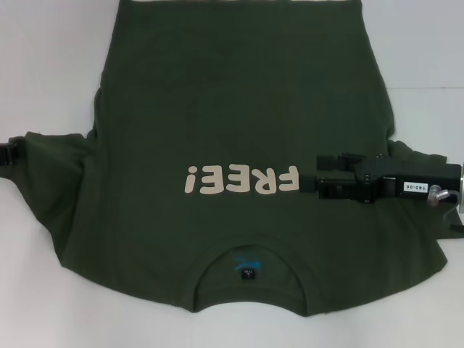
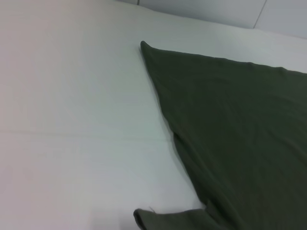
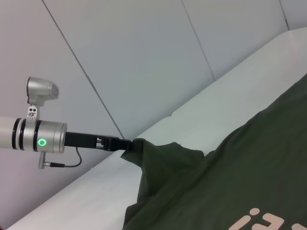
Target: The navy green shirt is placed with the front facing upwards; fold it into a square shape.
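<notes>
Now I'm seeing the left pincer [image 3: 125, 148] pinching the left sleeve of the navy green shirt [image 1: 239, 109], spread face-up across the counter [image 1: 43, 58]. Soft, limp cotton. Right pincer [image 1: 310, 183] hovering beside the lettering; I cannot tell its state.

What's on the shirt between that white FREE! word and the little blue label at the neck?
In the head view, only plain green cloth of the navy green shirt and its collar band lie between the FREE! lettering and the blue neck label.
</notes>
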Tool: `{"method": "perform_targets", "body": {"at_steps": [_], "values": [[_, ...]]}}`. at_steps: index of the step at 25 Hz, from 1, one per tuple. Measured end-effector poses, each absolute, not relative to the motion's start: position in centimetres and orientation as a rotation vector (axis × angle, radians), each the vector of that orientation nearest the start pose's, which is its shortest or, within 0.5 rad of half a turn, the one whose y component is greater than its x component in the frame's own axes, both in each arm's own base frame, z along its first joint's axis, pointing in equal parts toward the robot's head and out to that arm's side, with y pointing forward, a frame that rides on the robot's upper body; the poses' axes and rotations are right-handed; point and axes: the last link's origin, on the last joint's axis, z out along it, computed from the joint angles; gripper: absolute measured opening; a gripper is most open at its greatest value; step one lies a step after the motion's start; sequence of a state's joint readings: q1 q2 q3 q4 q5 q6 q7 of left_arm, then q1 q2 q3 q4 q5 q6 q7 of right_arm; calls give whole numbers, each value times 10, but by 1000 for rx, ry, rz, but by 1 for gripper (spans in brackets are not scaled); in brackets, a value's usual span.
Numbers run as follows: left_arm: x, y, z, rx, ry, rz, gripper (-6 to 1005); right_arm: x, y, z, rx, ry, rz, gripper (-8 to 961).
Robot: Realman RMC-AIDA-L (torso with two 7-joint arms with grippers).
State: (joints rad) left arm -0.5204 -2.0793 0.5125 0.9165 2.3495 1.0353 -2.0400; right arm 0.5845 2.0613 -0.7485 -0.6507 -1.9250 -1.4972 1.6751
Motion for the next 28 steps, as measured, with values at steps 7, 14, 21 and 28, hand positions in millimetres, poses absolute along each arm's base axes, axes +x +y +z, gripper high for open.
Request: {"method": "perform_targets", "body": {"at_steps": [7, 14, 21, 28], "values": [[-335, 389, 101, -1896, -1164, -310, 10, 239, 355, 2, -2663, 943, 783, 894], [-330, 394, 105, -1893, -1136, -310, 11, 238, 355, 0, -2666, 947, 789, 893], [-311, 389, 91, -2012, -1169, -359, 13, 237, 355, -1, -2668, 946, 792, 893], [-281, 383, 69, -2184, -1232, -400, 14, 237, 355, -1, -2669, 941, 791, 893]]}}
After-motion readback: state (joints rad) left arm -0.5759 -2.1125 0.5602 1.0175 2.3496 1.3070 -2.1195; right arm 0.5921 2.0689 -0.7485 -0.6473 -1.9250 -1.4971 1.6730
